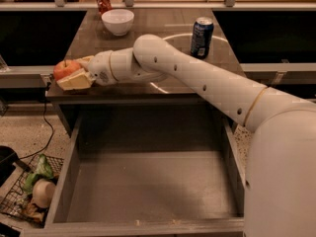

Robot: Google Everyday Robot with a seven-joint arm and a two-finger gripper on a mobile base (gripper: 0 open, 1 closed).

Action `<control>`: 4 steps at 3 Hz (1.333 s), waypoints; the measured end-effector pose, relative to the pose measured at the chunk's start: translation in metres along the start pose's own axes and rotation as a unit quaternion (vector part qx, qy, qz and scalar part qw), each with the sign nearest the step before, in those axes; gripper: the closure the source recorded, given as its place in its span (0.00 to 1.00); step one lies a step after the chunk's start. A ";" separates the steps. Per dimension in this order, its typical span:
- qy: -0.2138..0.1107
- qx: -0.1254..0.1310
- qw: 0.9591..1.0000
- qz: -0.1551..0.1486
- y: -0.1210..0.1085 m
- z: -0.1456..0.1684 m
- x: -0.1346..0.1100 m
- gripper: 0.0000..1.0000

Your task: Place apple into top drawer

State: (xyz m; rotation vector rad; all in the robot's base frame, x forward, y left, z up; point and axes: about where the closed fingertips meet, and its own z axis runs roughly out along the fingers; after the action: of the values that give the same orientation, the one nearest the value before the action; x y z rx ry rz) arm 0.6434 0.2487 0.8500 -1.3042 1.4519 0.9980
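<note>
Speckled floor [22,132] (dimly lit) borders the dark counter [158,21].

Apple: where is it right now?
Camera view, left side: the apple is held in the gripper at the front-left corner of the countertop, above the open top drawer and not yet inside it.

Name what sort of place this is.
Probably a kitchen-style test area: a counter with a white bowl and blue soda can, an open drawer below, and the end effector gripping an apple at the counter's left edge.
</note>
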 end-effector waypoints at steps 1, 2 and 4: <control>0.000 -0.001 1.000 -0.009 0.003 -0.008 -0.010 1.00; -0.010 0.025 0.999 -0.028 0.018 -0.043 -0.029 1.00; -0.007 0.094 0.995 -0.030 0.074 -0.121 -0.007 1.00</control>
State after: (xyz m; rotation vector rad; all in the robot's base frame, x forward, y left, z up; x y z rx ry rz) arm 0.5565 0.1419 0.8867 -1.1946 1.4498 0.8101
